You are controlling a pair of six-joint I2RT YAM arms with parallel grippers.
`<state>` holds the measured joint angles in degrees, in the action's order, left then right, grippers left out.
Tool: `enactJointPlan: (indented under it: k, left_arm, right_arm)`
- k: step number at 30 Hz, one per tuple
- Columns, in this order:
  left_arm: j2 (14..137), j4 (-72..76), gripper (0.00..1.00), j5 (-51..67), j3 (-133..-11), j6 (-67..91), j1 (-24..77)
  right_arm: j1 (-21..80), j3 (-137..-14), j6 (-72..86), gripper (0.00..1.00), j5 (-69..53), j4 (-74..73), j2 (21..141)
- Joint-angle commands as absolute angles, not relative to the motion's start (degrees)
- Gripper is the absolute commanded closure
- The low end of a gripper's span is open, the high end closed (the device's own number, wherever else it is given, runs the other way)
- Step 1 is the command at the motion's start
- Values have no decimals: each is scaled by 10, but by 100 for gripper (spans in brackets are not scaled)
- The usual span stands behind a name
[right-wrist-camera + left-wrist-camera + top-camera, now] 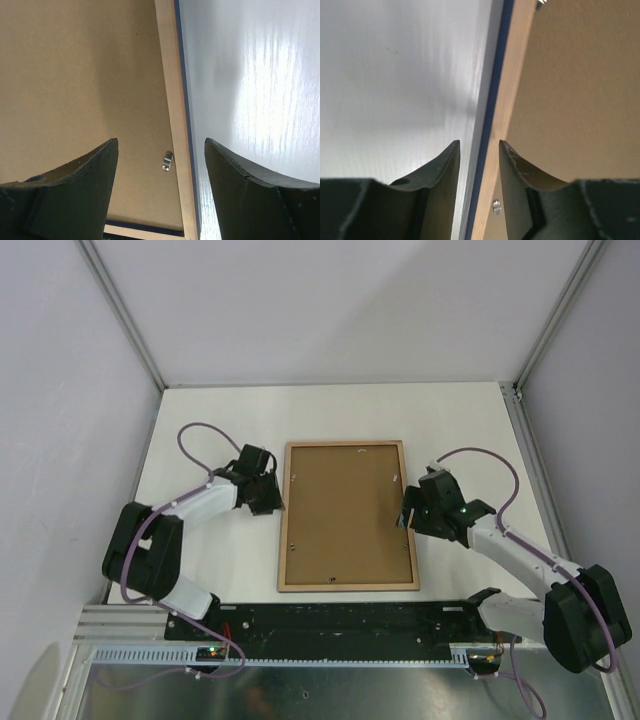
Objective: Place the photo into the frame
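Observation:
The frame (347, 445) lies face down in the middle of the white table, its light wood back up and a brown backing board (347, 515) set in it. The photo is out of view. My left gripper (270, 498) is at the frame's left rail. In the left wrist view its jaws (479, 142) stand a little apart astride the wood rail (512, 90), with bare table showing beside the left finger. My right gripper (408, 515) is at the right rail. There its jaws (161, 141) are wide open over the rail (172, 90), holding nothing.
Small metal turn clips (496, 206) (167, 161) sit on the backing board by each rail. White table (220, 420) surrounds the frame, with grey walls at the back and sides. A black-and-metal mounting rail (340, 620) runs along the near edge.

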<state>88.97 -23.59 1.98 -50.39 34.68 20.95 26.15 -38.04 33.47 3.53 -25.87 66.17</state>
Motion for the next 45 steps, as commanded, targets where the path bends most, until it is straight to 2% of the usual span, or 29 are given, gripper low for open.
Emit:
enactJointPlan:
  k: [1, 5, 9, 26, 32, 40, 45]
  left_arm:
    - [833, -216, 56, 33, -474, 366, 234]
    - [807, -209, 50, 30, -453, 378, 264]
    - [793, -199, 48, 23, -438, 385, 282]
    - [779, -176, 47, -22, -395, 398, 288]
    - [779, -156, 47, -25, -377, 407, 289]
    - [792, -142, 47, -26, -371, 409, 290]
    - [795, -138, 47, -27, -369, 412, 291]
  right_arm:
    - [281, -354, 370, 26, 85, -273, 638]
    - [289, -340, 385, 27, 97, -273, 632]
    - [297, -336, 399, 31, 100, -267, 637]
    - [358, -323, 447, 41, 152, -276, 675]
    - [362, -316, 451, 49, 153, -270, 682]
    - [370, -310, 453, 49, 156, -263, 696]
    - [373, -308, 454, 58, 162, -268, 693]
